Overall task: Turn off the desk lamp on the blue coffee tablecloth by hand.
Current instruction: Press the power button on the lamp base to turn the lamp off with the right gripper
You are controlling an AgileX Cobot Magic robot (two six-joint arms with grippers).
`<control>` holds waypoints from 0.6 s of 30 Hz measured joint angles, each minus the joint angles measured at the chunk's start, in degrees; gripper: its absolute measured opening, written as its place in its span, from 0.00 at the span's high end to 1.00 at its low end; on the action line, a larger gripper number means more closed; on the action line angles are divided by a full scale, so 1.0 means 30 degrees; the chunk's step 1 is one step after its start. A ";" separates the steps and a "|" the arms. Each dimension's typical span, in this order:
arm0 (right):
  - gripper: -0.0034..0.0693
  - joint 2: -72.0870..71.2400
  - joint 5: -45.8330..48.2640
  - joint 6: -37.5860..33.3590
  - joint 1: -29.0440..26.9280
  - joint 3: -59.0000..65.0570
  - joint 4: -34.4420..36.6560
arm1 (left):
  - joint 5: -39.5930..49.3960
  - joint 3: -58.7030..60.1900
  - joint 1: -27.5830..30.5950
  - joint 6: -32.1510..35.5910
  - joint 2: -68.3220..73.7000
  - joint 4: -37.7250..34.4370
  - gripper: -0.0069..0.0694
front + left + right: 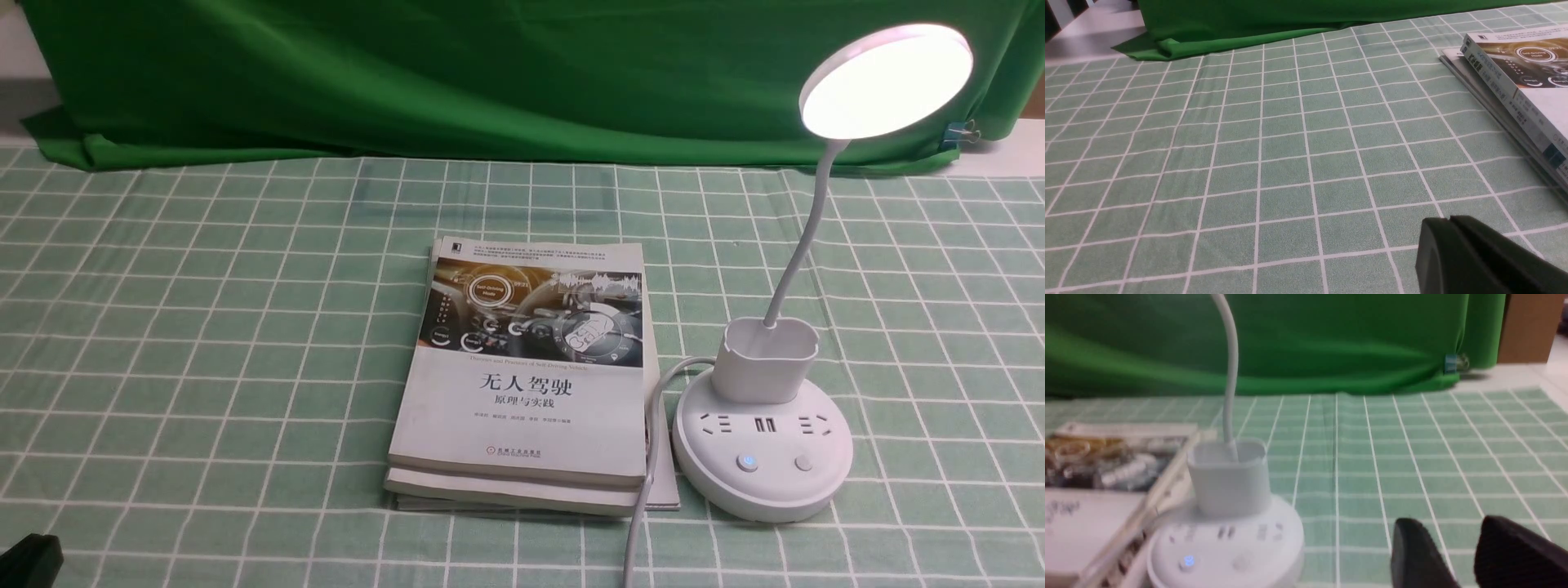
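Nearest you, your left pincer [1447, 220] has its fingers together; your right pincer [1447, 522] holds its fingers apart. Beyond, on the gridded tablecloth [204, 367], the lit desk lamp [763, 457] stands right of the books [522, 425].

One lamp and several stacked books

One desk lamp [763, 441] with two buttons was seen; at least two books [522, 367] were counted, the full number being unclear; one clip [960, 134] was noted.
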 joint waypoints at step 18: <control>0.67 0.0000 -0.5421 1.0515 0.0000 0.0000 0.0117 | 0.0000 0.0000 0.0000 0.0000 0.0000 0.0000 0.91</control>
